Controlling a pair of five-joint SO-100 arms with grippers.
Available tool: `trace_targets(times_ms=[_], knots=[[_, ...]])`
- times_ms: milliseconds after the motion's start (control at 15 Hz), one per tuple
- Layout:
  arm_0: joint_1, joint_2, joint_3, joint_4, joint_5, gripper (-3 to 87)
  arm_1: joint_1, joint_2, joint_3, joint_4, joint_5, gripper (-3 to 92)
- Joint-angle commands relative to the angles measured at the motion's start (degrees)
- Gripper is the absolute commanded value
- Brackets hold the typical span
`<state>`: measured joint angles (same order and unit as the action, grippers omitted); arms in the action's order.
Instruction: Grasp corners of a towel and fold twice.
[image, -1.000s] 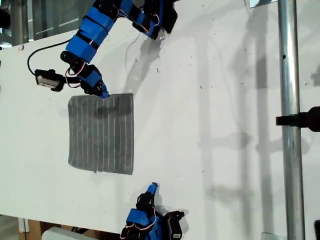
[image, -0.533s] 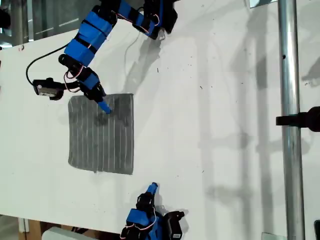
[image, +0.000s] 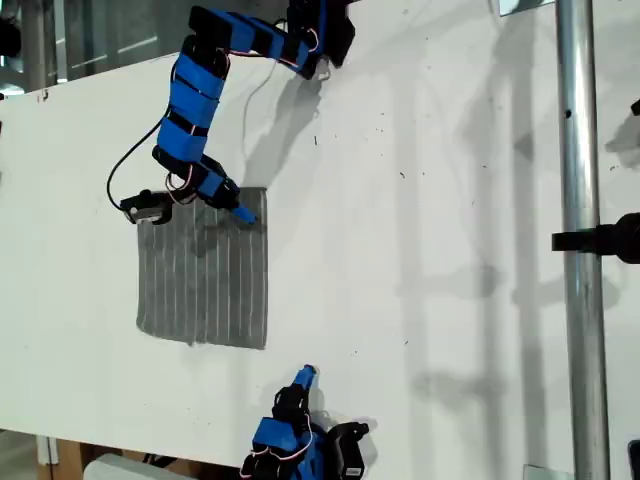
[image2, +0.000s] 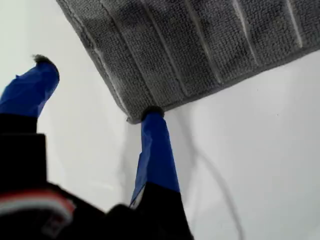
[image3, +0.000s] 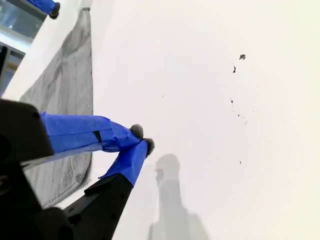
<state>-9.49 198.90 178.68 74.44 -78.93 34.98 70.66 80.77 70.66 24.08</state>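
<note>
On the white worktop (image: 420, 300), toward the exterior view's left, the towel (image: 203, 268) lay flat and fully spread, not yet folded. You had my first gripper (image2: 95, 95) spread wide at the corner (image2: 134, 116) that sat at the towel's upper right in the exterior view: one blue-taped finger touched the hem right at the tip, the other stood off the cloth over bare worktop. My second gripper (image3: 142, 140) waited near the exterior view's bottom edge, clenched on nothing, well apart from the towel's nearest corner. The looped weave suggested a soft, light, floppy cloth with no stiffness, so it would likely sag and drag once lifted, and a thin hem lying flush on the worktop could slip from under a finger. Judging by this, you would do best to pinch right at the corner tips, one finger sliding beneath the hem.
</note>
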Motion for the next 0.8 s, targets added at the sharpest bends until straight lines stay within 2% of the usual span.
trace_targets(times_ms=[0,200,333,467,667,733], knots=[[-0.1,0.2,-0.1,-0.3,-0.4,-2.8,0.4,-2.4,-1.1,-1.7,-1.2,33.7],[-0.1,0.2,-0.1,-0.3,-1.2,-2.8,1.0,-9.0,-3.1,-1.9,-2.4,28.4],[-0.1,0.2,-0.1,-0.3,-3.5,-2.7,0.8,-11.2,-4.8,-0.9,-2.4,2.5],[-0.7,0.2,-1.3,-0.4,-4.7,-2.7,0.4,-10.7,-4.7,-1.6,-2.5,-0.2],[-3.3,-1.2,-13.5,2.7,-3.5,-2.7,-0.1,-10.7,-4.3,-3.3,-2.8,-0.2],[-3.4,-7.2,-18.5,1.1,-2.5,-2.7,-0.2,-10.7,-4.3,-3.6,-2.8,-0.2]])
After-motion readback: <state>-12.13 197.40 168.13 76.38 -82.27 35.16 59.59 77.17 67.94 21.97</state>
